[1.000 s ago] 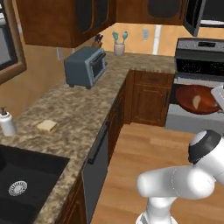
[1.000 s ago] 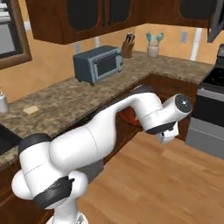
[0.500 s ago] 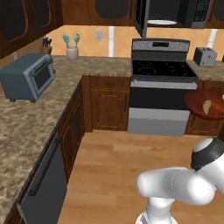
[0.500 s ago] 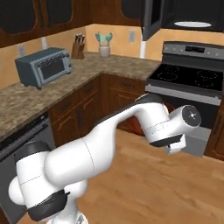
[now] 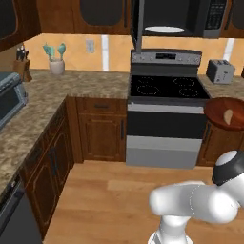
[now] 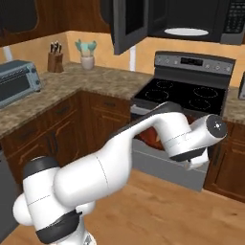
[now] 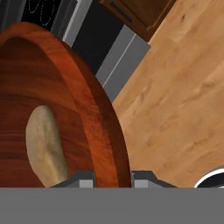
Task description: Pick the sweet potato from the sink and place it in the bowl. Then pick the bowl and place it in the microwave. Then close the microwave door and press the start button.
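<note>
Sweet potato [image 7: 43, 144], small tan-orange stubby tuber, lies inside the glossy reddish-brown wooden bowl [image 7: 94, 131]; first step looks done. Claw [image 7: 113, 179] clenched on the bowl's rim at 6 o'clock of the hand view, one tip either side of the wall; bowl carried in the air. In the left base view the bowl [image 5: 228, 110] rides at 3 o'clock, near the black stove's [image 5: 167, 88] right corner. Dark-grey over-range microwave [image 5: 181, 19] sits at 12 o'clock, its black glass door [image 6: 125, 24] swung open. Left to do, by my reading: lift bowl into cavity, release, shut door, press start.
</note>
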Motion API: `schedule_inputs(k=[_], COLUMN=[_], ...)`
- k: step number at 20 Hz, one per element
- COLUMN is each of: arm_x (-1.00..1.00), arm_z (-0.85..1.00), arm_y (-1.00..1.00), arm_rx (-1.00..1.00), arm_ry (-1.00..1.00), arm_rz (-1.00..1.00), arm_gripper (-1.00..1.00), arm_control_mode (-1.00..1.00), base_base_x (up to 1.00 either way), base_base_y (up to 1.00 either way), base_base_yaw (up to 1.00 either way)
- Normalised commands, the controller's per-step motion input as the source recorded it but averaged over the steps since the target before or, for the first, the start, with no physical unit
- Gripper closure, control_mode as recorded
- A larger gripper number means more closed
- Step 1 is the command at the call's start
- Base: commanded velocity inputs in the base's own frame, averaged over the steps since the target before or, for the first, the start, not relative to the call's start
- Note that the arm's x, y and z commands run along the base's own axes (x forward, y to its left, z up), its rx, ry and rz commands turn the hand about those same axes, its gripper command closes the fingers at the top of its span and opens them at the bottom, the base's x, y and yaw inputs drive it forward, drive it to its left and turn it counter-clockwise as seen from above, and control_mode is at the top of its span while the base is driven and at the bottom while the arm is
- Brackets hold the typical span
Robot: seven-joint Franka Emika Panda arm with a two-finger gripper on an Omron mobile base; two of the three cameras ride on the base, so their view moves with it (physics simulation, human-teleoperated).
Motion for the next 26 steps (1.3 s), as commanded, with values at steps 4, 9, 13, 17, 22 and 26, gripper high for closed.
schedule_inputs(k=[4, 9, 13, 17, 22, 26], arm_x=[0.0, 0.0, 0.0, 0.0, 0.0, 0.0], arm_z=[0.0, 0.0, 0.0, 0.0, 0.0, 0.0], arm_y=[0.0, 0.0, 0.0, 0.0, 0.0, 0.0], arm_rx=[0.0, 0.0, 0.0, 0.0, 0.0, 0.0], arm_ry=[0.0, 0.0, 0.0, 0.0, 0.0, 0.0], arm_rz=[0.0, 0.0, 0.0, 0.0, 0.0, 0.0], arm_gripper=[1.0, 1.0, 1.0, 1.0, 1.0, 1.0], arm_control_mode=[1.0, 1.0, 1.0, 1.0, 1.0, 1.0], base_base_x=[1.0, 1.0, 1.0, 1.0, 0.97, 0.64], base_base_y=[-0.52, -0.56, -0.48, -0.17, 0.0, -0.12], base_base_yaw=[-0.1, -0.18, -0.24, -0.2, -0.11, -0.1])
